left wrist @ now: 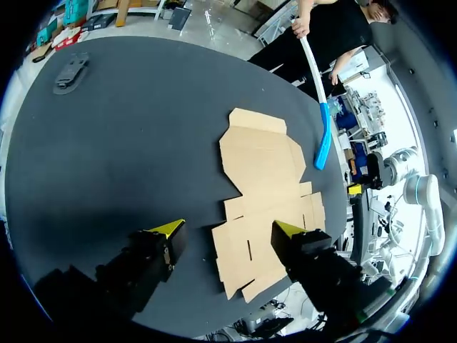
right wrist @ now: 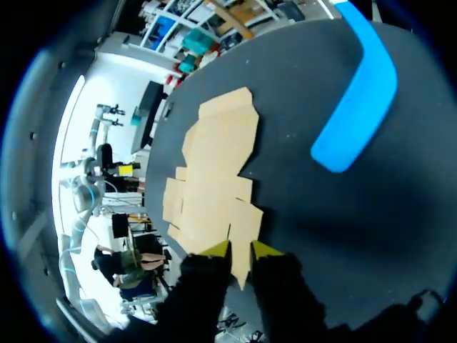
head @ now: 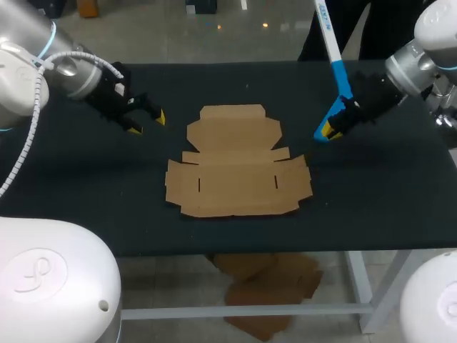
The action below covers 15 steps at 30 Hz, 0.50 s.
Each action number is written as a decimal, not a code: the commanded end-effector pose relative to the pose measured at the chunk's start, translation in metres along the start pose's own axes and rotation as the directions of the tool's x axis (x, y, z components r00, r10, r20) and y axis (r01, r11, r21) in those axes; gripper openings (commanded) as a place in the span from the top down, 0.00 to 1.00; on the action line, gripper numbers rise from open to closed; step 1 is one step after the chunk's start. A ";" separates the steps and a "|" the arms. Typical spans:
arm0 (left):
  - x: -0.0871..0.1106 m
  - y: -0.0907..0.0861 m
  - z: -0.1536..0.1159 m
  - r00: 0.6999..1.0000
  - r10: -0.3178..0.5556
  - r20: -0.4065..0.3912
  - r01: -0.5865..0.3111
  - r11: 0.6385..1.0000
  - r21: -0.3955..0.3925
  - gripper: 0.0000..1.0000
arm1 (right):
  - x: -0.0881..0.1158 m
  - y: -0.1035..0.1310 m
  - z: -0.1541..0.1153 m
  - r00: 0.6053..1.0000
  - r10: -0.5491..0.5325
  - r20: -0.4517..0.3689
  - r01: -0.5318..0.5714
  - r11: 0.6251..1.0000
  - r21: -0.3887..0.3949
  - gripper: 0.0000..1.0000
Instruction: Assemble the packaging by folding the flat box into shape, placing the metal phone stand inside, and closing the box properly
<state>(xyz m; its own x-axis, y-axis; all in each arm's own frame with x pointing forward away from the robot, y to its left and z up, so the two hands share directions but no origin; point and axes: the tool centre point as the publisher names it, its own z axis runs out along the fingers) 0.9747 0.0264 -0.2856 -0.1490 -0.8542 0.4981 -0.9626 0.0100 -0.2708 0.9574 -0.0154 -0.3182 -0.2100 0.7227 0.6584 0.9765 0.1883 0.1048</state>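
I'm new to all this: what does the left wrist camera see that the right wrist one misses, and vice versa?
Only the left wrist view: the left gripper, fingers wide apart, a dark object at the table's far corner, and a person's hand on the stick's white shaft. Only the right wrist view: the right gripper, its yellow tips a narrow gap apart. Both: the flat cardboard box lying unfolded on the black table, and the stick's blue end beside it.
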 end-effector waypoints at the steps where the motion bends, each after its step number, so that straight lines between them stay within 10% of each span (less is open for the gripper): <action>1: -0.001 0.008 -0.002 1.000 0.009 0.010 -0.009 1.000 0.026 1.00 | 0.003 0.004 -0.005 1.000 -0.016 0.011 0.016 1.000 -0.005 1.00; 15: -0.012 0.001 0.015 0.999 0.025 0.033 -0.027 0.998 0.065 1.00 | -0.001 0.020 0.005 0.998 -0.029 0.057 0.034 0.996 -0.080 1.00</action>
<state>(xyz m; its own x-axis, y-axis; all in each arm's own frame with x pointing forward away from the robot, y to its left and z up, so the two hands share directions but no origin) 0.9770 0.0291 -0.3024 -0.1650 -0.8702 0.4643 -0.9412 -0.0019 -0.3379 0.9796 -0.0076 -0.3199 -0.2421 0.7528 0.6121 0.9696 0.1649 0.1807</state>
